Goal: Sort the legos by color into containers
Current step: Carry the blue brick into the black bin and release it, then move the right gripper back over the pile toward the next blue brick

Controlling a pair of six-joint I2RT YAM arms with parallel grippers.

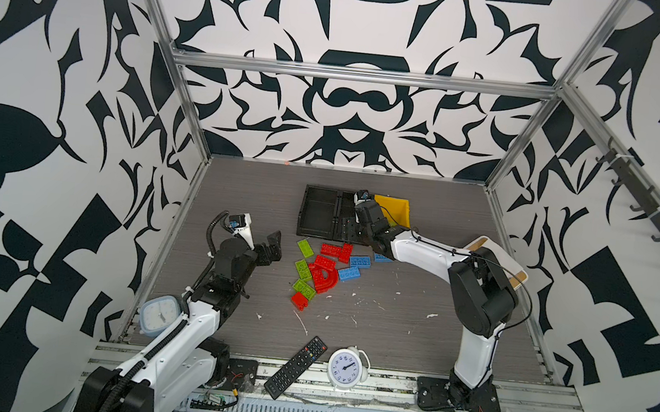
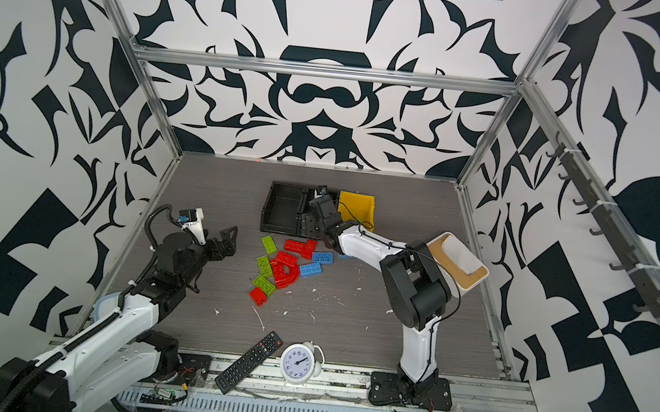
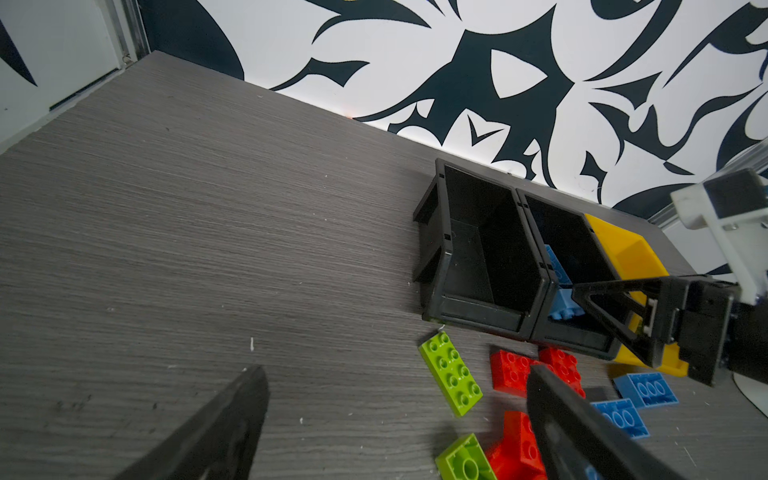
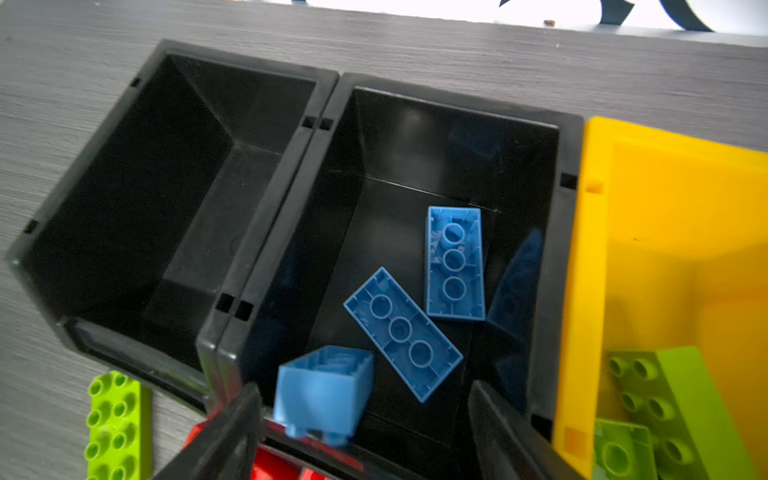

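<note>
Loose red, blue and lime green legos point(image 1: 325, 271) lie in a heap mid-table, in front of the containers. My right gripper point(image 4: 363, 390) is open over the front of the middle black bin point(image 4: 457, 106). A blurred blue brick point(image 4: 324, 390) sits tilted between its fingers, well clear of one of them. Two blue bricks point(image 4: 401, 332) lie upside down on that bin's floor. The outer black bin point(image 4: 232, 62) is empty. The yellow bin point(image 4: 665, 208) holds green bricks point(image 4: 656, 395). My left gripper point(image 3: 397, 370) is open and empty above the table, left of the heap, near a green brick point(image 3: 451, 376).
A black remote point(image 1: 297, 366) and a white alarm clock point(image 1: 344, 367) lie at the front edge. A pale blue clock point(image 1: 160, 316) stands at the front left. A white box with a wooden rim point(image 1: 498, 258) stands by the right wall. My right arm reaches over the heap's right side.
</note>
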